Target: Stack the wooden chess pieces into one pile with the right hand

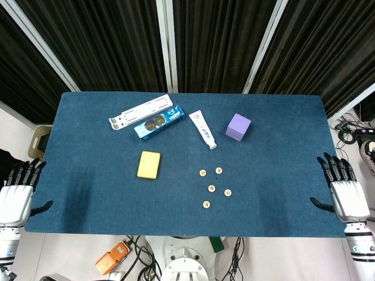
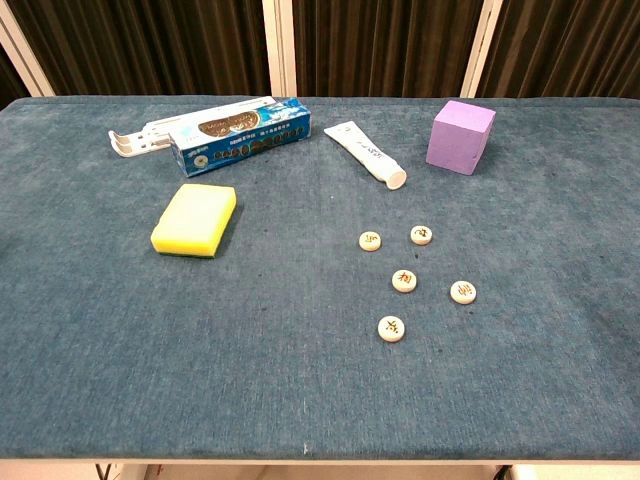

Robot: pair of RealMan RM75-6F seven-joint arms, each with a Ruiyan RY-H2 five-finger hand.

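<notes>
Dark blue cloth table stood before black curtains. Five round wooden chess pieces lay scattered, unstacked, well left of right hand; left hand & right had fingers spread, holding nothing.

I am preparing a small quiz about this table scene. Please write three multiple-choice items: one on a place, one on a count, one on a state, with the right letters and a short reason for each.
1. Where does the yellow sponge lie relative to the wooden chess pieces?
A. To their left in the views
B. Behind them, next to the purple cube
C. On top of them

2. How many chess pieces are on the table?
A. Three
B. Five
C. Seven

3. In what state are the chess pieces?
A. Stacked in one pile
B. Held in the right hand
C. Lying flat and apart, none stacked

Answers:
1 A: both views show the sponge left of the pieces.
2 B: five round discs can be counted in each view.
3 C: each disc lies alone on the cloth, and the right hand waits at the table edge holding nothing.
</notes>
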